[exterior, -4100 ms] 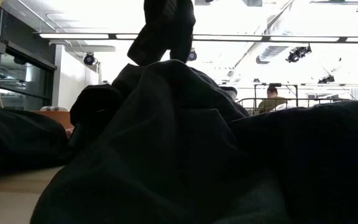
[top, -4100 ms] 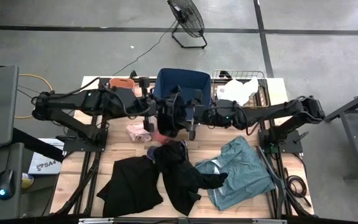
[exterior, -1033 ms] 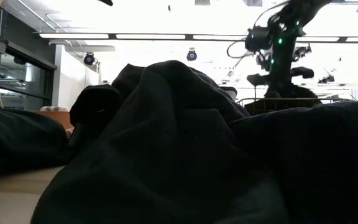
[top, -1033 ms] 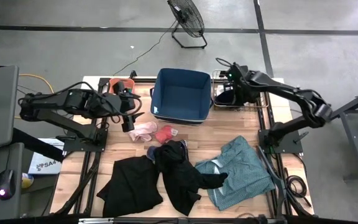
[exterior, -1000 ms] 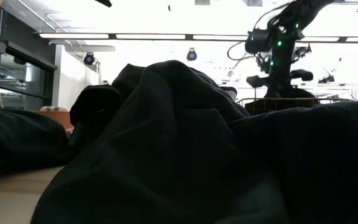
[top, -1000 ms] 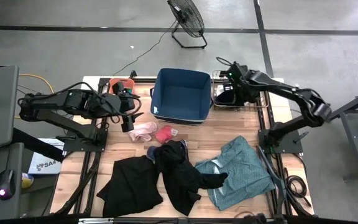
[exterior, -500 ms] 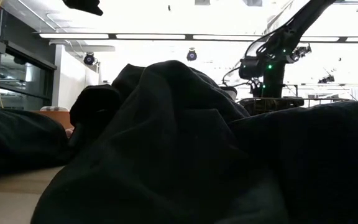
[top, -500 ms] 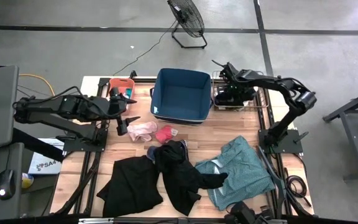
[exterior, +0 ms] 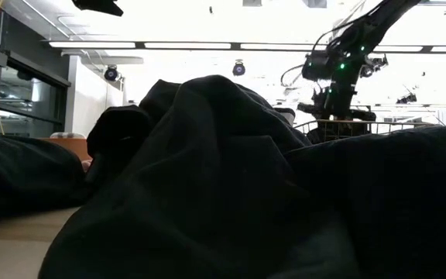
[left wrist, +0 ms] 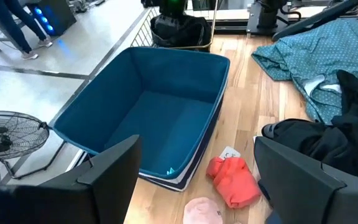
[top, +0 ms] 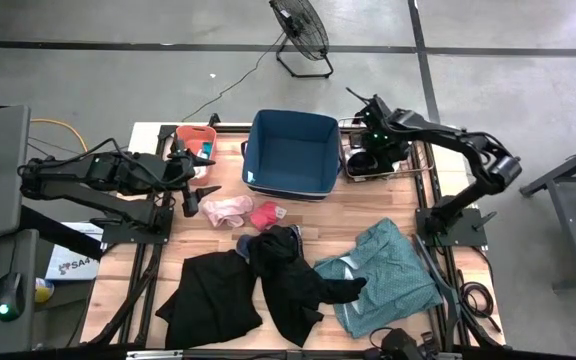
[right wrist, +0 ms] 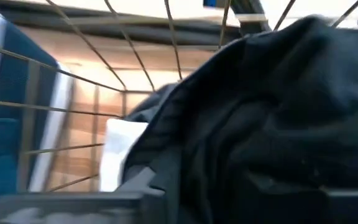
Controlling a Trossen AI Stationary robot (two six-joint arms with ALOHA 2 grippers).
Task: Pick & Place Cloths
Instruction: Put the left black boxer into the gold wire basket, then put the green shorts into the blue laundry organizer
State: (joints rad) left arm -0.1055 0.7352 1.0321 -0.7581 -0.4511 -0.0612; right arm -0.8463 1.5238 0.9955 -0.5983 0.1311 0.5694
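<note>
Black fabric is sitting heaped inside the wire bin (top: 373, 160) at the far right corner of the tabletop (top: 358, 215), and the right gripper (top: 368, 150) is hovering directly over it. In the right wrist view this dark garment (right wrist: 272, 124) is filling most of the frame in front of the wire bars, with a white piece (right wrist: 120, 155) lying beneath it. The right fingers are slightly apart.

The left gripper (top: 200, 190) is hanging near the far left edge with its fingers spread wide and empty, just beside a pink cloth (top: 226, 208). A red cloth (top: 265, 215) is lying next to that, in front of the navy bin (top: 290, 152), which is standing empty. Two large black cloths (top: 268, 280) are sprawling along the near edge, and a teal-grey shirt (top: 388, 275) is lying toward the near right corner.

Judging from this, the main risk is the dark garment snagging on a finger or on the wire rim as the right arm lifts, dragging it back out. The left fingers could also pinch both small cloths together.
</note>
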